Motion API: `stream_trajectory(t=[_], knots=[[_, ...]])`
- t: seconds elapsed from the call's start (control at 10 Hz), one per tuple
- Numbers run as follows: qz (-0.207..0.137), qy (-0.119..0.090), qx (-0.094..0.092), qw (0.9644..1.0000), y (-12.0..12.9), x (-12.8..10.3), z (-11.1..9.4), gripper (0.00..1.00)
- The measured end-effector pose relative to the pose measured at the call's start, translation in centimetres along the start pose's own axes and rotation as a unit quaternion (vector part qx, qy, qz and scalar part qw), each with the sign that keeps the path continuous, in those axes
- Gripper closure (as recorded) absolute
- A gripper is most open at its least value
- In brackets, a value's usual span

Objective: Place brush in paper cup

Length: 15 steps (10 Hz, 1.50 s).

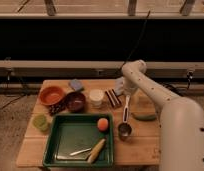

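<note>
The brush (125, 110) has a slim white handle with a dark head at its near end. It lies on the wooden table (145, 140), right of the striped block (113, 98). My gripper (128, 93) is right over the handle's far end. The brush seems to rest on the table. The paper cup (96, 97) stands upright to the left of the striped block, about a cup's width from the gripper.
A shiny metal cup (124, 131) stands just below the brush head. A green tray (57, 145) holds an orange ball (102, 124), a silvery utensil (80, 151) and a yellow item. An orange bowl (51, 95), dark bowl (75, 101), light green cup (40, 121) and blue sponge (76, 85) are on the left.
</note>
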Motion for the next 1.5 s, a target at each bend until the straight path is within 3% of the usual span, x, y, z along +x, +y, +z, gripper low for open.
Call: stream_trajectory(t=[0.4, 1.0, 1.1, 1.2, 1.5], knots=[[0.007, 0.011, 0.008, 0.9999, 0.4, 1.8, 0.3, 0.25], [0.012, -0.032, 0.027, 0.9991, 0.5, 0.8, 0.6, 0.84], [0.013, -0.033, 0.031, 0.9989, 0.6, 0.6, 0.2, 0.95], [0.013, -0.031, 0.038, 0.9987, 0.6, 0.6, -0.7, 1.0], [0.005, -0.012, 0.059, 0.9982, -0.2, 0.8, -4.4, 1.0]])
